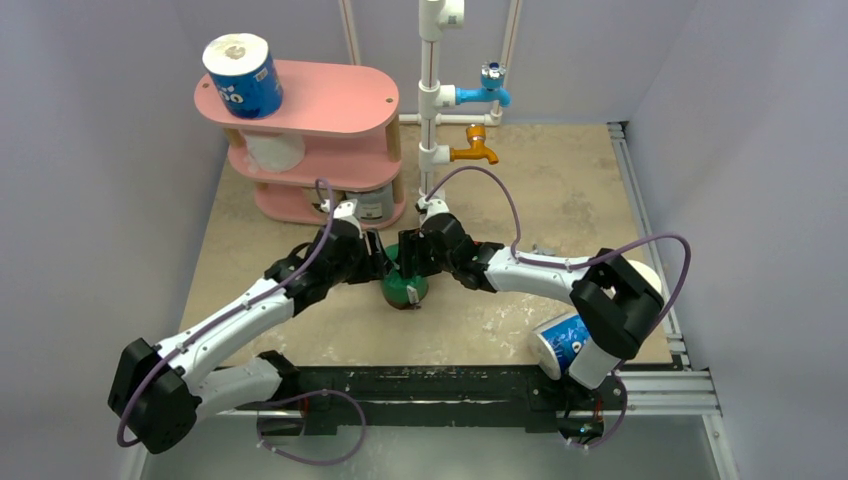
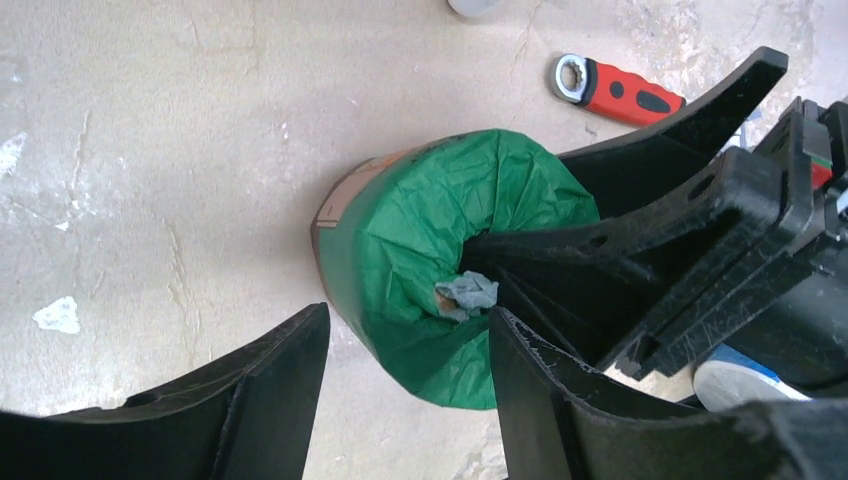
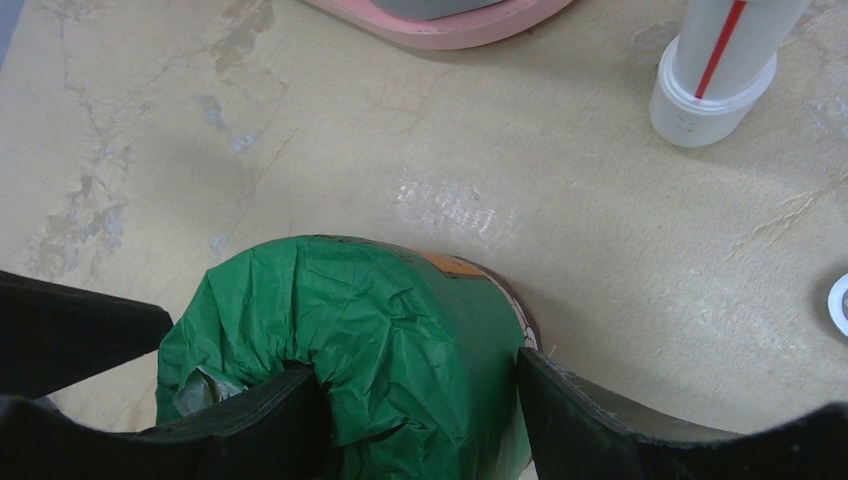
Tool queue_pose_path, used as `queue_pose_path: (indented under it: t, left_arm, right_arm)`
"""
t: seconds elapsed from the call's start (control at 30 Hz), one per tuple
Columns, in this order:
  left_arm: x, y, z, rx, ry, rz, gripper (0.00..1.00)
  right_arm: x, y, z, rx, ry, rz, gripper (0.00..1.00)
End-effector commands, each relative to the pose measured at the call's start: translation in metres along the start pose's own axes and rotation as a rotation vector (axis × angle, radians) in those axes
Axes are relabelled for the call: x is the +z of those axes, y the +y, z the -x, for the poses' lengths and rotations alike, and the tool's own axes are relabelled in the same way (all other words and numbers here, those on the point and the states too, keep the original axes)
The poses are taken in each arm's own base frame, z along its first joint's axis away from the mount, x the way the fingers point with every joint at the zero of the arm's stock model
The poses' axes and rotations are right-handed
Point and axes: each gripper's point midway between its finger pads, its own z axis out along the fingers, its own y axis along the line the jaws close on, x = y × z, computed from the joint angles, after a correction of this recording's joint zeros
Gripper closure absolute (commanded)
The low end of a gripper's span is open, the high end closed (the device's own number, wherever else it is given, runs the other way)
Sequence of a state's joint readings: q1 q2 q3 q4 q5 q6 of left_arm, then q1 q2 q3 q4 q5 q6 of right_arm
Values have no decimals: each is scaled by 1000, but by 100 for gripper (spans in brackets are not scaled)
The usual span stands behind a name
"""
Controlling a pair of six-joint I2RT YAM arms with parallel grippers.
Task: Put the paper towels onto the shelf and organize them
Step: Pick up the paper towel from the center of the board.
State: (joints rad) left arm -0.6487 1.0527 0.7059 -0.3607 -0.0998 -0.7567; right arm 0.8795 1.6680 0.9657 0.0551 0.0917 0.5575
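Sitting midway on the tabletop (image 1: 580, 200), green roll (image 1: 405, 288): between both grippers, core end facing them, well short of the shelf (image 1: 330, 100) at the far-left corner.
Right gripper (image 3: 415, 375): one finger down the core, the other against the outside, pinching the roll's wall.
Left gripper (image 2: 408, 315): fingers spread astride the roll's near side; can't tell if they press.
Handling: looks light and squashy; the crinkled wrap may slip or tear.
Hold: by the core wall, gently; a hard squeeze would likely dent it.

A white pipe frame (image 1: 430, 100) with blue and orange taps (image 1: 490, 90) stands beyond the right end effector (image 1: 410, 268). A red-handled wrench (image 2: 615, 92) lies ahead of the left end effector (image 2: 405, 390).
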Motion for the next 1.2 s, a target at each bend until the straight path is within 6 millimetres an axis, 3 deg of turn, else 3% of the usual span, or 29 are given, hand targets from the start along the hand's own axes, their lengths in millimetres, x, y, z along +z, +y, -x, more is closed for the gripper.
queue_pose_path:
  t: [0.0,0.2,0.33,0.57,0.7,0.9,1.17]
  left_arm:
    - [4,-10,20,38,-31,8,41]
    - [17,-5,1,36,41,16,43]
    - [23,-4,-6,36,67,13,43]
    - [29,1,-14,37,83,32,44]
    - [33,4,-17,36,90,40,44]
    - [38,3,-19,34,99,36,44]
    - [55,4,-28,43,137,55,44]
  right_arm:
    - [-1,-76,-73,-101,212,-264,34]
    - [-9,-67,-59,-97,185,-247,32]
    - [-16,-56,-41,-84,153,-225,24]
    - [-52,-21,36,-68,-6,-182,16]
    - [-72,-7,60,-59,-54,-147,15]
    - [-100,-1,73,-29,-114,-110,14]
    - [-102,-11,57,-19,-110,-111,14]
